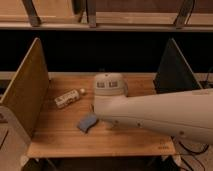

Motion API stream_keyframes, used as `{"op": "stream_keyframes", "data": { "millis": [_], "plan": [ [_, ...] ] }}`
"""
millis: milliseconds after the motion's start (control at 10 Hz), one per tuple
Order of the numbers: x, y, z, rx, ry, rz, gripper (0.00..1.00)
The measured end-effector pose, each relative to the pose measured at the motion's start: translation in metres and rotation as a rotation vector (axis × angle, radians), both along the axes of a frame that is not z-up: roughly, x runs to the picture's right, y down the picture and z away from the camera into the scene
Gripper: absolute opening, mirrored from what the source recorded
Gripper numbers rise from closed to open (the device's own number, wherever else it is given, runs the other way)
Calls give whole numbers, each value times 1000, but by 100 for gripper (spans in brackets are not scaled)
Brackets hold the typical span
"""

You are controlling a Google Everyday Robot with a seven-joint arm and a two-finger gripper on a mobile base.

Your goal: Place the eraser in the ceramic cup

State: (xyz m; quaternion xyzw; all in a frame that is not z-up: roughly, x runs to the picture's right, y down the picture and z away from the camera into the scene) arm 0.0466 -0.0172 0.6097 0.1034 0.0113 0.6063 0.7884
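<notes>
The wooden desk (55,142) is crossed from the right by the robot's white arm (165,117), which covers its middle. The pincer is hidden under that arm, shut, but I cannot tell its load. Left of it lie a blue pad (87,122) and, farther, a white bottle (67,98). Neither eraser nor ceramic cup shows; the placing looks underway, unconfirmed.

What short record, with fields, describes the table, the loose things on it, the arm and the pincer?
table: wooden, bearing two loose things in sight
bottle: white, lying on its side, left of centre
pad: blue, nearer the front edge, beside the arm
arm: white, reaching in from the right over the table's middle
cup: not visible
eraser: not visible
pincer: not visible; the arm covers the middle
</notes>
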Motion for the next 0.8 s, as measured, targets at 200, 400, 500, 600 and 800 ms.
{"op": "stream_keyframes", "data": {
  "millis": [200,400,500,600,800],
  "plan": [
    [4,0,1,-1,5,5,0],
    [1,0,1,-2,2,1,0],
    [2,1,1,-2,3,2,0],
    [1,1,1,-2,2,2,0],
    [2,1,1,-2,2,2,0]
  ]
}}
